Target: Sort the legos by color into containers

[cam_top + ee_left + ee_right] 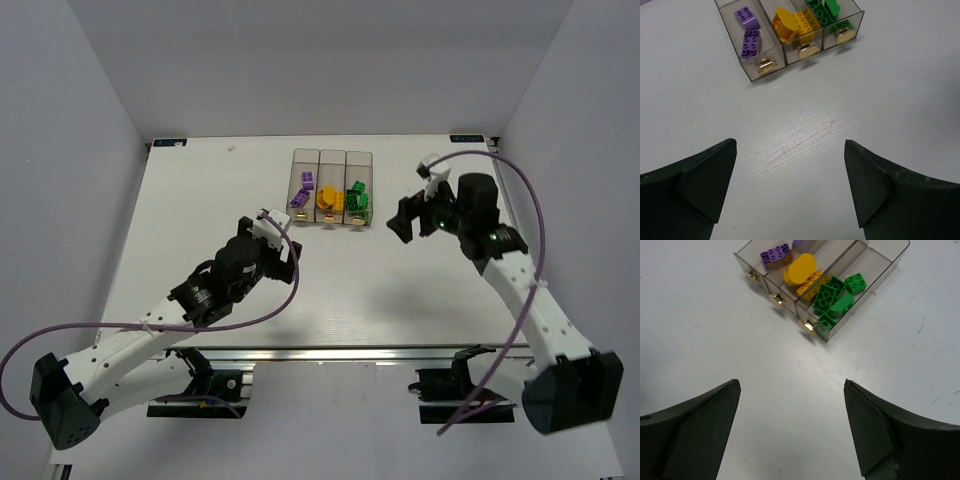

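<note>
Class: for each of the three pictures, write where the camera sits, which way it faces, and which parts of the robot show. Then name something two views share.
Top external: above and behind the bases, looking down on the table; left arm and right arm show whole.
Left wrist: on the left arm, facing down and forward toward the containers; the left fingers frame the bottom.
Right wrist: likewise on the right arm, nearest the green bin; the right fingers show.
Shared: both wrist views show the containers holding sorted legos.
</note>
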Robot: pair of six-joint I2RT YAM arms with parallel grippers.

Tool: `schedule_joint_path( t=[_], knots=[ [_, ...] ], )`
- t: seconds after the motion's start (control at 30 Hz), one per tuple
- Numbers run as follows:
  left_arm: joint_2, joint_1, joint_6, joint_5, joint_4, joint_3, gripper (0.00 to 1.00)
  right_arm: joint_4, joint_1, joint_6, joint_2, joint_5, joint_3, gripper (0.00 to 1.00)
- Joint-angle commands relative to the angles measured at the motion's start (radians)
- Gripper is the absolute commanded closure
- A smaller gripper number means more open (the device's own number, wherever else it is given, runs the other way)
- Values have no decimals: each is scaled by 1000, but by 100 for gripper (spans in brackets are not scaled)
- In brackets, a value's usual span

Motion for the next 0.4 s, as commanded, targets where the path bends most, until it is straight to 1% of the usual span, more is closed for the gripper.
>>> schedule_joint_path(
  t=[0.0, 0.03, 0.07, 0.1, 0.2, 0.27, 0.3, 0.37],
  knots=[
    [11, 5, -1, 56, 36, 0, 2, 75, 10, 48, -156, -4, -187, 11],
    [36, 5, -3, 76, 30, 7, 2, 91, 11, 55, -248, 0, -219, 11],
    [48, 5, -3, 86, 23, 29, 2, 101, 10, 63, -288, 11, -250, 11],
    [56, 14, -4, 97, 7, 38, 2, 120, 10, 90, -362, 48, -300, 11],
    [68, 15, 10, 107, -22, 49, 2, 129, 11, 141, -460, 112, -362, 11],
    [41, 15, 11, 84, -21, 27, 2, 127, 5, 140, -485, 116, -388, 11],
    [28, 15, 10, 76, -16, -6, 2, 129, 2, 169, -493, 106, -402, 11],
    [-2, 15, 11, 65, 4, -32, 2, 154, -5, 154, -499, 80, -440, 11]
  ],
)
